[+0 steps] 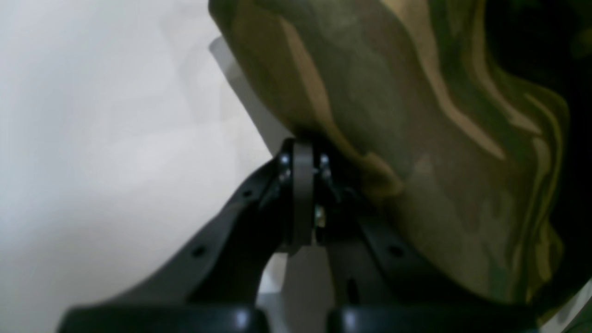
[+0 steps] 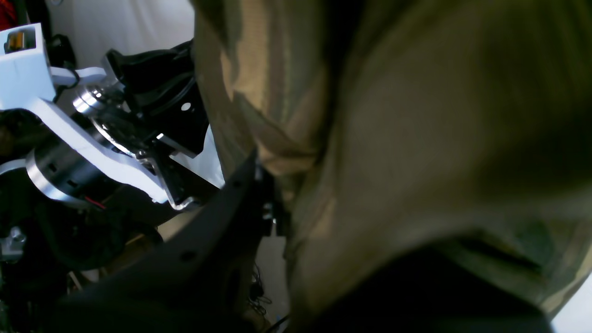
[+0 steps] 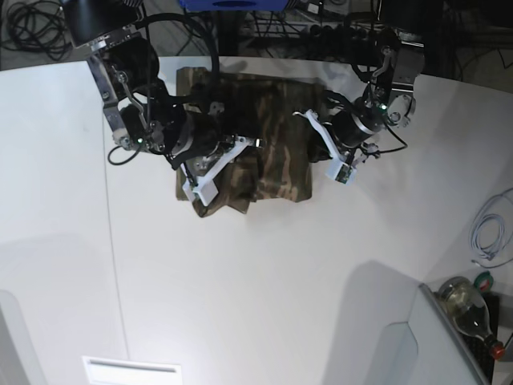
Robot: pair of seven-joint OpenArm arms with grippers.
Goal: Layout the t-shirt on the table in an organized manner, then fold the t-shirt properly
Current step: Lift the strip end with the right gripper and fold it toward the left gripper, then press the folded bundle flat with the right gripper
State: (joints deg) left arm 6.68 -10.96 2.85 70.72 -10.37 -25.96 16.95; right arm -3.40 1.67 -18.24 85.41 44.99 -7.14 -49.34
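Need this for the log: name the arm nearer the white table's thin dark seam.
The right arm, reaching over the green-brown camouflage cloth t-shirt's seam-side edge; the left arm works the opposite edge.

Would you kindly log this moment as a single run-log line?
phase: laying out | t-shirt: bunched on table | left hand: shut on t-shirt | right hand: opening at t-shirt

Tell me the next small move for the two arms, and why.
Probably grip again with the right arm, then draw both arms apart and toward the near table edge to spread the cloth. The camouflage cloth t-shirt sits bunched and partly doubled over at the far side of the wide white table. The left tool is shut on its edge, and the right tool is opening at the cloth.
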